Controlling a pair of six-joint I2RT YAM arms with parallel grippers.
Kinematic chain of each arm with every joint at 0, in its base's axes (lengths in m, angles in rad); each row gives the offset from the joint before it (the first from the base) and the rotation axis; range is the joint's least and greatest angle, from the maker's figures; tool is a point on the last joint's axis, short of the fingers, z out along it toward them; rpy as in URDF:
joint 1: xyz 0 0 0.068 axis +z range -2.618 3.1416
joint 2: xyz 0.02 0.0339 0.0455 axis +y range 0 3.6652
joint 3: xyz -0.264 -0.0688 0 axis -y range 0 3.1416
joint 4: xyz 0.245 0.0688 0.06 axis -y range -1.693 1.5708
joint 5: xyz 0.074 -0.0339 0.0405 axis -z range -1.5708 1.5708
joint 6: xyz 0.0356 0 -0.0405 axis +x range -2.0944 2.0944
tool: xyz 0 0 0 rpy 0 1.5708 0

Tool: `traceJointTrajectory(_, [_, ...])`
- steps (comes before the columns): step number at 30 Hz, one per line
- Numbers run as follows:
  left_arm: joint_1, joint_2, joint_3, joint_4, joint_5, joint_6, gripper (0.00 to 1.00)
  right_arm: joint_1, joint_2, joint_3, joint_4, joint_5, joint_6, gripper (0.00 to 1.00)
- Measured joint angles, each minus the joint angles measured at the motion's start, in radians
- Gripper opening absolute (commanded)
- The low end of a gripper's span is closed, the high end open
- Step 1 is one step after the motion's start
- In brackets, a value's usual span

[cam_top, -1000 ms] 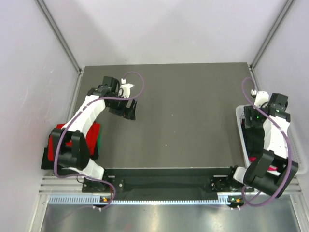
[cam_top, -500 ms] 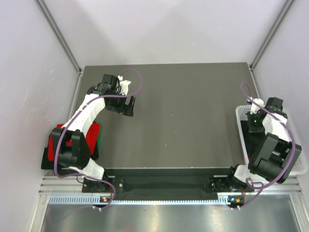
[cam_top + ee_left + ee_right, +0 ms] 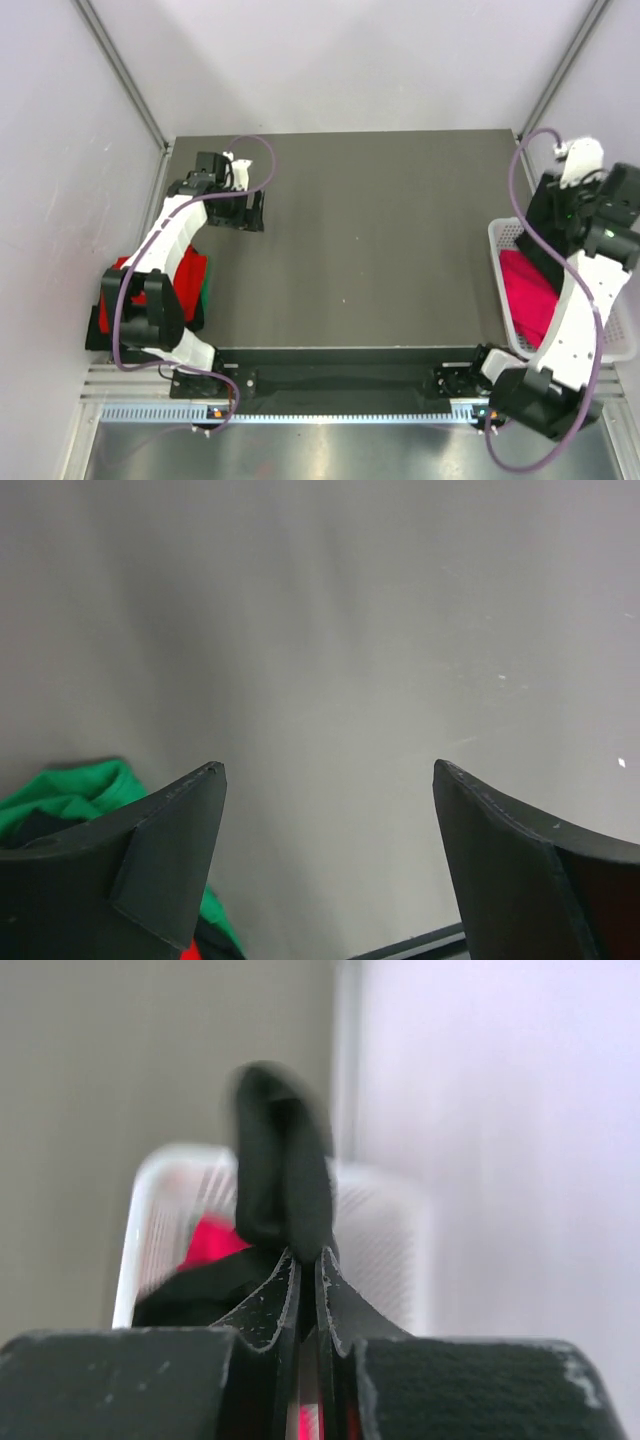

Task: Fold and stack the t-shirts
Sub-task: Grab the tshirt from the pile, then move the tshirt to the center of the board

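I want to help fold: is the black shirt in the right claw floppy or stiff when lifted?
Probably floppy: the black shirt folds over at the right gripper and sags toward the basket. Likely light: a fingertip pinch holds it.

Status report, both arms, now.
Left gripper open, empty, over table. Right gripper shut on black t-shirt above basket; magenta t-shirt inside. Nothing in the way.

black t-shirt pinched aloft, magenta t-shirt bunched, red t-shirt atop green t-shirt
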Motion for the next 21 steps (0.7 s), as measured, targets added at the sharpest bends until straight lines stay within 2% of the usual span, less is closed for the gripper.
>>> traceJointTrajectory(3, [-0.001,-0.010,-0.010,0.003,0.031,0.001,0.86,0.000,-0.082,0.190,-0.006,-0.067,-0.010,0.00])
traceJointTrajectory(8, [0.006,-0.087,-0.027,0.008,0.056,0.000,0.82,0.031,-0.103,0.447,-0.037,-0.244,0.001,0.00])
traceJointTrajectory(10, [0.012,-0.128,-0.031,0.018,0.069,0.000,0.81,0.115,-0.086,0.524,-0.061,-0.287,0.015,0.03])
traceJointTrajectory(11, [0.014,-0.153,-0.035,0.023,0.079,0.000,0.81,0.168,-0.071,0.555,-0.080,-0.296,0.018,0.08])
traceJointTrajectory(14, [0.017,-0.210,-0.059,0.033,0.097,0.000,0.80,0.411,0.014,0.644,-0.143,-0.312,0.013,0.13])
traceJointTrajectory(17, [0.018,-0.248,-0.082,0.034,0.106,0.001,0.80,0.498,0.095,0.673,-0.214,-0.405,-0.002,0.12])
traceJointTrajectory(20, [0.018,-0.257,-0.086,0.034,0.109,0.001,0.80,0.522,0.177,0.668,-0.268,-0.457,-0.010,0.12])
traceJointTrajectory(21, [0.018,-0.259,-0.089,0.036,0.109,0.002,0.80,0.529,0.201,0.662,-0.277,-0.462,-0.016,0.21])
